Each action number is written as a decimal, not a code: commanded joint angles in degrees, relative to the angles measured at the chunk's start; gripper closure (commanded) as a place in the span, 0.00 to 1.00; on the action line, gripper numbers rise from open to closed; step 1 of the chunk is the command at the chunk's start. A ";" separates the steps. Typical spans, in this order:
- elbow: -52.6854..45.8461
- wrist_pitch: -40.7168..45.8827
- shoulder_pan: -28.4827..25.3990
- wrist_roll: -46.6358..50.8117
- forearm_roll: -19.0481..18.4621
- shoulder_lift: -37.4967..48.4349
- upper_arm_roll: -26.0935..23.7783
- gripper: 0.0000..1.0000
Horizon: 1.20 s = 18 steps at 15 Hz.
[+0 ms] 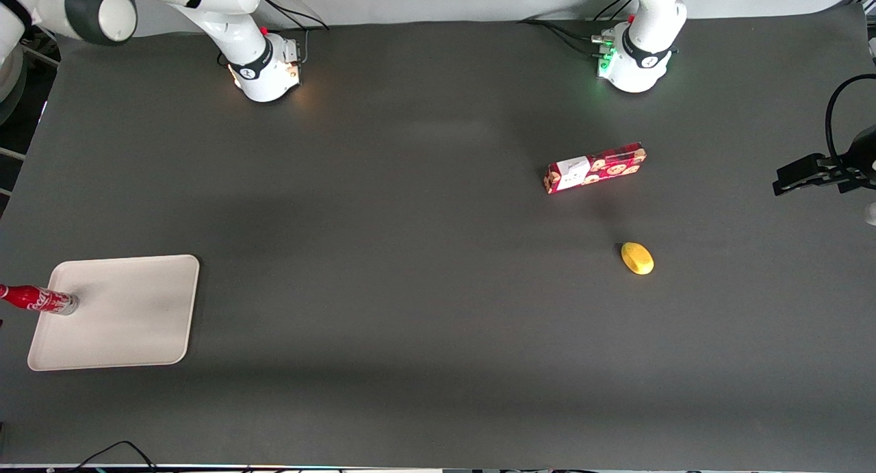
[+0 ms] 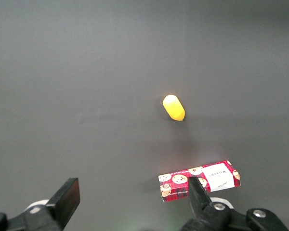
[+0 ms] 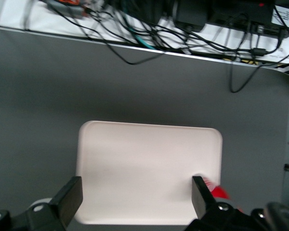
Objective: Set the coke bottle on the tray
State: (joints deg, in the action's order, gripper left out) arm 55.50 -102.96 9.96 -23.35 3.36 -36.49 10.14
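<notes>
Seeing the hand (image 3: 136, 190) hanging above the tray (image 3: 149, 154), spread wide and gripping nothing. Spotting the coke bottle (image 1: 37, 299) lying on the tray, right at the rim toward the working arm's end of the counter (image 1: 410, 288), well below one finger (image 3: 201, 195). Seeing that finger high enough to clear the bottle during any sideways swing on the way up, without knocking it over the low rim or sending it rolling off the counter. Calling the job basically done, so hoping for a straight lift. Ignoring the cookie box (image 1: 595, 167) and the yellow thing (image 1: 637, 258), both sitting well apart toward the parked arm's end.
</notes>
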 commanded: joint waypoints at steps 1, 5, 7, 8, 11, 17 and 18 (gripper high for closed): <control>2.77 9.15 -8.00 11.21 -2.22 7.04 0.05 0.00; 2.95 19.54 -13.90 22.02 -1.35 11.62 -0.74 0.00; 6.43 21.14 -14.17 24.30 -0.82 14.15 -2.84 0.00; 12.03 19.40 -14.61 25.54 -0.55 17.21 -3.20 0.00; 30.15 8.43 -16.81 26.95 -0.55 27.76 -3.20 0.00; 46.17 0.32 -16.90 26.87 -0.55 36.92 -3.20 0.00; 46.63 0.05 -16.81 26.87 -0.55 37.37 -3.11 0.00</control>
State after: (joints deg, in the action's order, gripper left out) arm 94.46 -99.13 -6.56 2.15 2.55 -4.53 7.00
